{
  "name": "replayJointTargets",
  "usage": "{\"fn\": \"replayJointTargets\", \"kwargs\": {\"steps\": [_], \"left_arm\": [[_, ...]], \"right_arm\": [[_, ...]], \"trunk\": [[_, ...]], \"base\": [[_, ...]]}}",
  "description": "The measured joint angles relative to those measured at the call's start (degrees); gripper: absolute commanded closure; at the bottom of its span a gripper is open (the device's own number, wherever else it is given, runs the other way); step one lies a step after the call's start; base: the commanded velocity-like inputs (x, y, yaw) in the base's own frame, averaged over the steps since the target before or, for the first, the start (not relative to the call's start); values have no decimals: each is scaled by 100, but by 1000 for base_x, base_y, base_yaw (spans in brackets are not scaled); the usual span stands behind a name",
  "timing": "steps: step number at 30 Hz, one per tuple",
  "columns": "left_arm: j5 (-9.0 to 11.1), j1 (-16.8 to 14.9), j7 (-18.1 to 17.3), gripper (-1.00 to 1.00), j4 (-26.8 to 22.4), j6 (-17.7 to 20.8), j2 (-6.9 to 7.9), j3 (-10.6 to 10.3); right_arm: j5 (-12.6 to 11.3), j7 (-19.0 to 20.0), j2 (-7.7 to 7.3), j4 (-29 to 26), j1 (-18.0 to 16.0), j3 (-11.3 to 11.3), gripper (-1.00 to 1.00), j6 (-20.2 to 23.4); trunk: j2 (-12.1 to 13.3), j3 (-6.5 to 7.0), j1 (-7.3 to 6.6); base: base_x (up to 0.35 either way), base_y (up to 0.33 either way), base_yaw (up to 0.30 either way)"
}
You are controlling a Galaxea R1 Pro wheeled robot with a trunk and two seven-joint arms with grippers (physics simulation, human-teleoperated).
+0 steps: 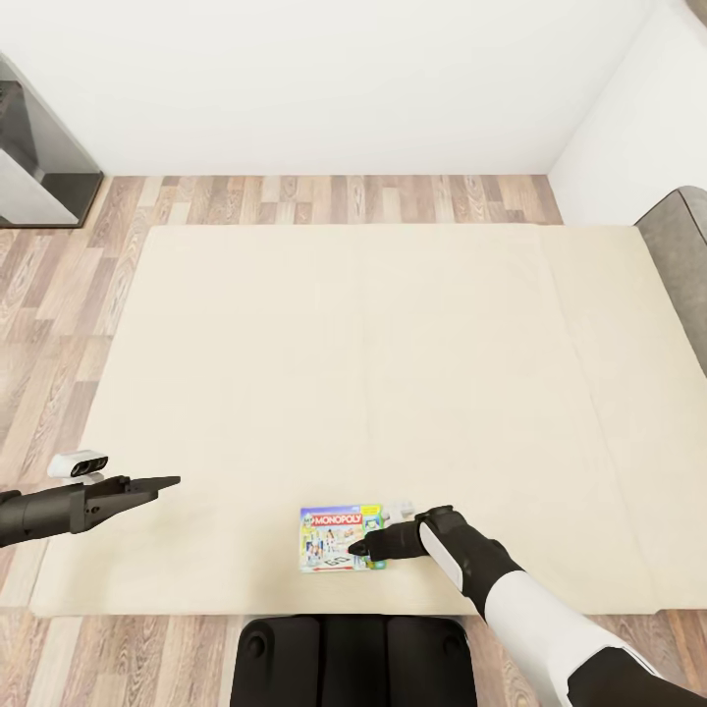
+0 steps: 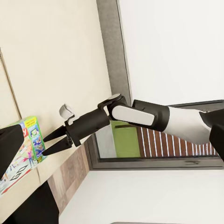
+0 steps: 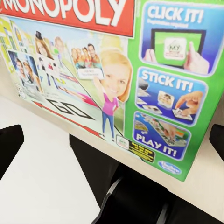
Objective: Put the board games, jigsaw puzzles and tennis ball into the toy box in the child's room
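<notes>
**1 Monopoly box on the bed**

I see the Monopoly box (image 1: pixel 337 538) lying flat near the bed's (image 1: pixel 393 373) near edge. My right gripper (image 1: pixel 355 550) sits over the box's lower right corner, fingers parted. My left gripper (image 1: pixel 169 482) hovers well left of the box; I cannot tell its finger state.

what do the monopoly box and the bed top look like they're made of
Monopoly box: looks like glossy printed cardboard, judging by its sharp flat edges, bright photo artwork and lettering in the right wrist view. Bed: a matte cream surface, probably fabric or a mattress cover, with faint panel seams and no shine; being a render, its texture leaves that open.
</notes>
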Motion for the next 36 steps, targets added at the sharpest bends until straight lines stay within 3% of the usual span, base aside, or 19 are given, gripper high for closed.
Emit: {"fn": "replayJointTargets", "kwargs": {"steps": [18,36], "left_arm": [[0,0,0,-100,0,0,0,0],[0,0,0,-100,0,0,0,0]], "right_arm": [[-1,0,2,2,0,0,-100,-6],[7,4,6,3,8,2,-100,-315]], "trunk": [[0,0,0],[0,0,0]], "base": [[0,5,0],[0,0,0]]}}
